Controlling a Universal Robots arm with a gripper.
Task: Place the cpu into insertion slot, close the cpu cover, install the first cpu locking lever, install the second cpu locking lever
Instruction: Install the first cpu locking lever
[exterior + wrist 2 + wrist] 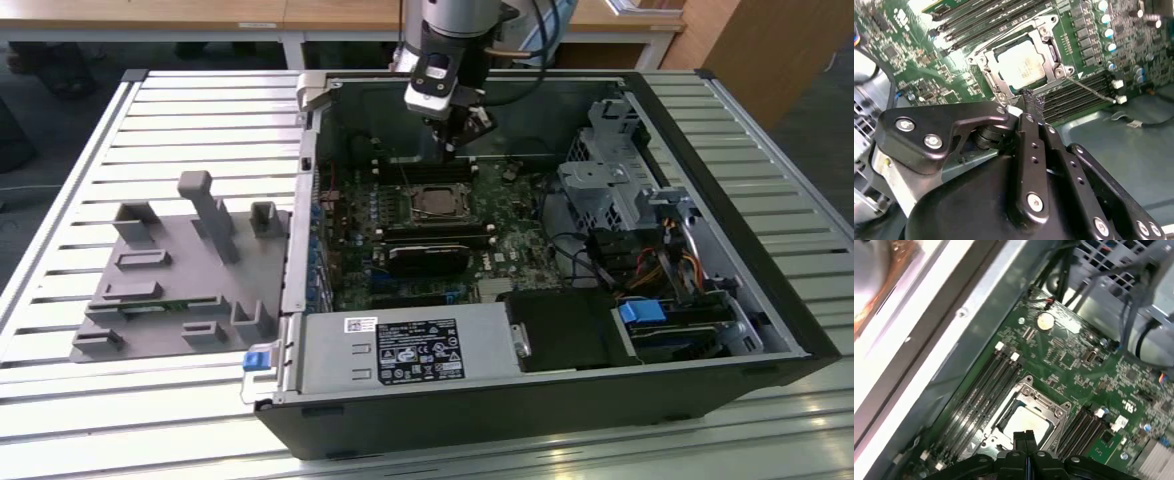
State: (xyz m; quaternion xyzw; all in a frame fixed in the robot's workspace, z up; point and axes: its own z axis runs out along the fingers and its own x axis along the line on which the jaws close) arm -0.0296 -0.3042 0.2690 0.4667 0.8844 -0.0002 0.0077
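Note:
The cpu (1021, 62), a dull silver-tan square, lies flat in the insertion slot (988, 75) on the green motherboard. The silver cpu cover (1048, 29) lies down around it as a frame. My gripper (1030, 98) hangs just above the socket's edge with its black fingers pressed together and nothing between them. In the first wrist view the fingertips (1025, 435) sit over the near rim of the cover (1041, 397), with the cpu (1026, 421) just beyond. In the exterior view the gripper (454, 140) is inside the case, behind the socket (434, 203). A thin silver rod (1090, 90) runs out from one socket corner.
Long black memory slots (1079, 97) flank the socket on both sides. The open black computer case (747, 300) holds a drive cage, cables and a power supply (414, 350). A grey fixture plate (174, 270) stands on the slatted table at the exterior view's left.

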